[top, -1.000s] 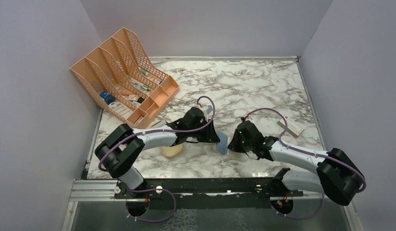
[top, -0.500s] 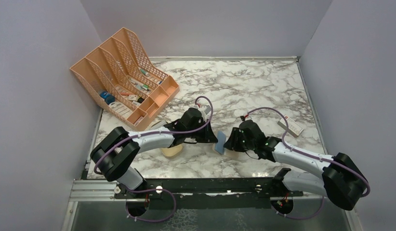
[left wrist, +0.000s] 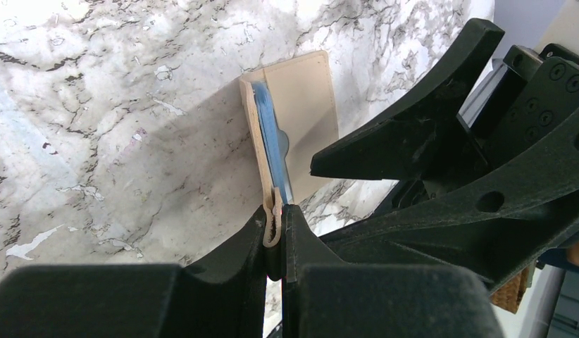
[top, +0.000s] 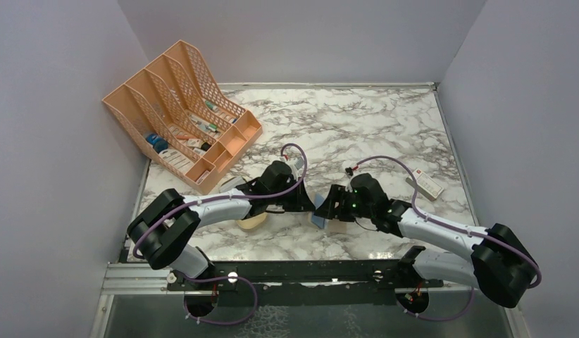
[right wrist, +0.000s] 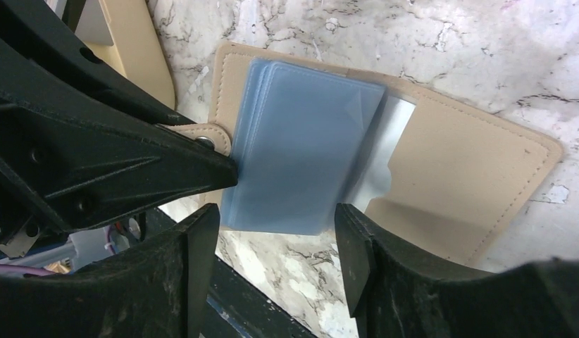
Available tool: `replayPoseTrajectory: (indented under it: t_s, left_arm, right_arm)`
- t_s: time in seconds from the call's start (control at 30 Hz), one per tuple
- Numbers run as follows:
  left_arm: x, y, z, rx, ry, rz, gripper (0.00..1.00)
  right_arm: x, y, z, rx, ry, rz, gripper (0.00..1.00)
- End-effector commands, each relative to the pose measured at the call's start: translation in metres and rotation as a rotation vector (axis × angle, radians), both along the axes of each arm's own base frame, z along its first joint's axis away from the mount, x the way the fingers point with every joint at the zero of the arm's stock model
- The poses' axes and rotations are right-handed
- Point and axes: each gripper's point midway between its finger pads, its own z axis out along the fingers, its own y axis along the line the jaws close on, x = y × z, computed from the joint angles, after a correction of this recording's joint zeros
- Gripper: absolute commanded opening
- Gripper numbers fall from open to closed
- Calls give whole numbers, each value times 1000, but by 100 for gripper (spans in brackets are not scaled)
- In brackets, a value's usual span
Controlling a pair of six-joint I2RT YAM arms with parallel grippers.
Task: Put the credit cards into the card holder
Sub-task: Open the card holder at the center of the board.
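- resting on the marble table (top: 385, 120), the task's things sit at about 6 o'clock of centre, between both arms.
- right gripper (right wrist: 276, 222): jaws apart, straddling the pale blue stack (right wrist: 308, 148), seemingly not gripping it.
- left gripper (left wrist: 279, 218): pinched shut on the snap tab (right wrist: 215, 141), probably to steady the holder.
- card holder (right wrist: 449, 176): lying open, one side tilted up.
- credit cards: can't tell them from the pockets in that stack.

The left arm (top: 216, 203) and right arm (top: 441, 229) have pale grey-white links between bulky black joints, each trailing a purple cable (top: 305, 165). A green light (top: 352, 205) glows at centre frame. The right gripper (right wrist: 276, 215) has matte black, wedge-shaped fingers (right wrist: 360, 253).
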Motion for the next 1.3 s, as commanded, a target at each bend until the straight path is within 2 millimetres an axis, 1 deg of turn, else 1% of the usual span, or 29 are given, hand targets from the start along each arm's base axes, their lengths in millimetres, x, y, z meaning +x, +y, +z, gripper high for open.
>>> replayPoseTrajectory:
  t_s: [0.0,0.2,0.3,0.5,0.6,0.63,0.83,0.9,1.1,1.27]
  left_arm:
    - [6,-1,8,-22,-28,28,0]
    - [6,0,6,-19,-27,30,0]
    - [7,0,6,-14,-28,33,0]
    - [7,2,3,-2,-30,36,0]
    - [7,3,2,4,-28,39,0]
    - [7,3,2,3,-30,39,0]
    - [7,4,1,6,-27,41,0]
    - [7,4,1,6,-27,43,0]
    - [7,5,0,9,-26,46,0]
    - [7,5,-1,10,-24,47,0]
  right_arm:
    - [0,14,9,64,-11,35,59]
    - [-3,18,-2,60,26,54,55]
    - [-3,16,-6,51,32,45,50]
    - [-2,13,-7,38,28,34,42]
    - [-2,11,-9,27,29,28,40]
    - [-2,10,-10,22,30,27,40]
    - [-2,8,-6,15,20,21,52]
    - [-1,6,-5,8,17,17,54]
    - [2,2,-5,-22,12,4,55]
    - [1,3,-4,-13,10,6,51]
